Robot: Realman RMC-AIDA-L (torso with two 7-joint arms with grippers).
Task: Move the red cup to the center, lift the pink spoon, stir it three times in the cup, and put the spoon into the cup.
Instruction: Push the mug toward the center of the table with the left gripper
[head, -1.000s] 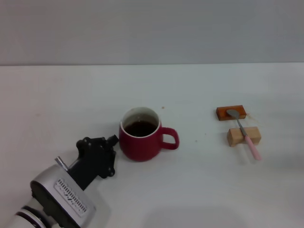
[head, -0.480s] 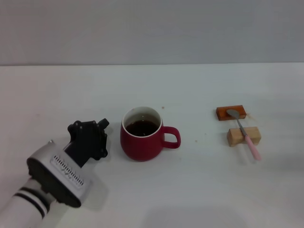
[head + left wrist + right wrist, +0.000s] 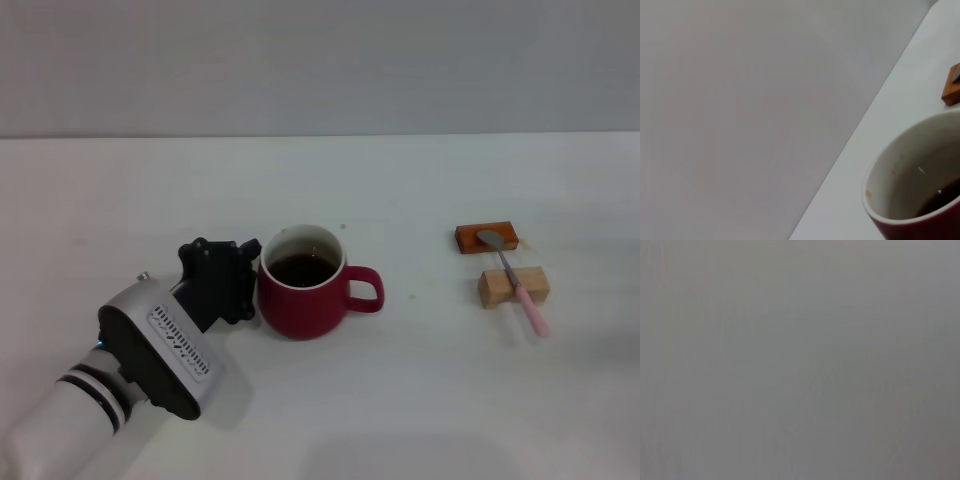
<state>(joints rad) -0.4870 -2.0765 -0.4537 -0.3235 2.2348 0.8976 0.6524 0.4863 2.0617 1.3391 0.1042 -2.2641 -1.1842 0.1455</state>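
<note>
Left gripper (image 3: 243, 280) at cup (image 3: 300, 297)'s 9 o'clock, touching, not gripping it; open or shut unclear. Cup near center. Spoon (image 3: 515, 284) on blocks at 3 o'clock, untouched; lift, stir, drop-in left.

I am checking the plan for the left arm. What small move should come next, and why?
Probably a short push or nudge of the red cup toward the robot's right. The left gripper is close against the cup's left wall, opposite its handle, and the cup holds dark liquid, so the move should be slow. The pink spoon lies untouched across the tan block.
</note>
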